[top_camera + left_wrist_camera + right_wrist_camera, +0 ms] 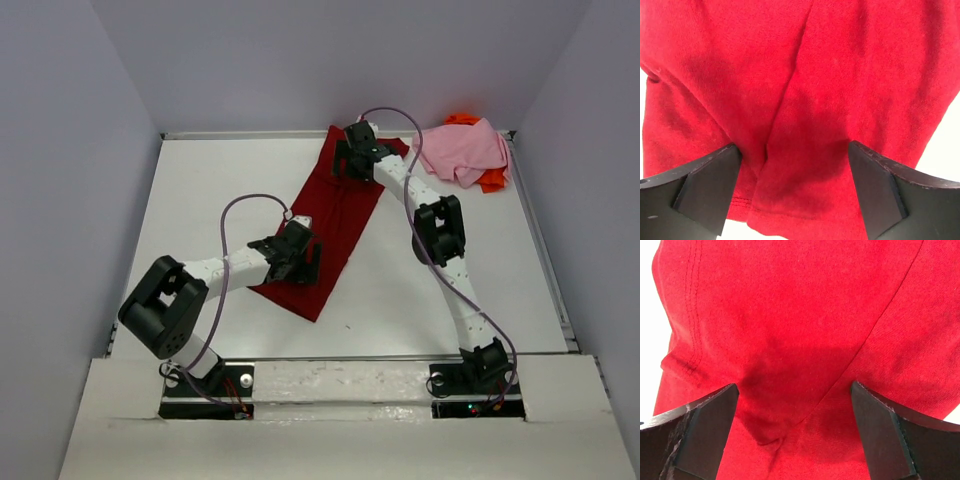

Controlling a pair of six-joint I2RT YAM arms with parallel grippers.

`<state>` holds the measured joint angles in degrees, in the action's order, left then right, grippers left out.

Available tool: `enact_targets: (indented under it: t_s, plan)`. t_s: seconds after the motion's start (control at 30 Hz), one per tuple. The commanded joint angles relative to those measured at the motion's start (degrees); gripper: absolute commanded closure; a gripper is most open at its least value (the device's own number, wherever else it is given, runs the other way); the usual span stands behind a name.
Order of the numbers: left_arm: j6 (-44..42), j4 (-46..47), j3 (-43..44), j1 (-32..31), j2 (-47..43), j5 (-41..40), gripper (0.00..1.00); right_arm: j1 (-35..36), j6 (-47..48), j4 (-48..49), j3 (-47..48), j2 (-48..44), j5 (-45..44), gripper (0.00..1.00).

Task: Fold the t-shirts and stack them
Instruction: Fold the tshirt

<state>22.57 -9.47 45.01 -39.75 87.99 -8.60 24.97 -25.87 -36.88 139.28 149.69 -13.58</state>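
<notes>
My left fingers point(705, 192), blunt black wedges, stand wide over the near hem of the dark red t-shirt point(335, 215), a soft knit strip folded long and lying diagonally across the white surface point(200, 200). My right fingers point(885, 435) gape as wide at its far end. Bare room flanks it, and the rumpled pink t-shirt point(462, 150) covers the orange t-shirt point(492, 182) in the far right corner.

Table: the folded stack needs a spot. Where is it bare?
Bare: far left, between table edge and red shirt; right, between right arm and pink shirt. Crowded: far right corner, pink shirt over orange shirt.
</notes>
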Motion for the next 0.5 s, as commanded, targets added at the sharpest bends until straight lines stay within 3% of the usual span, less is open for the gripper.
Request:
enact_targets:
  t_s: [0.0, 0.17, 0.3, 0.47]
  plan:
    - [2.03, 1.3, 0.34, -2.7, 4.38, 1.57, 0.01, -0.19, 2.48, 3.39, 3.27, 2.0, -1.01, 0.0]
    - [6.87, 1.65, 1.48, -8.58, 8.16, 4.38, 0.01, -0.19, 2.93, 5.15, 5.38, 4.56, 2.33, 0.0]
    - [15.72, 1.13, 3.06, -14.64, 9.22, 7.89, 0.01, 1.21, 4.24, 7.35, 7.75, 6.58, 3.22, 0.0]
    - [23.04, -4.41, 4.38, -19.4, 9.66, 8.34, 0.01, 3.24, 6.7, 8.93, 9.08, 7.2, 3.04, 0.0]
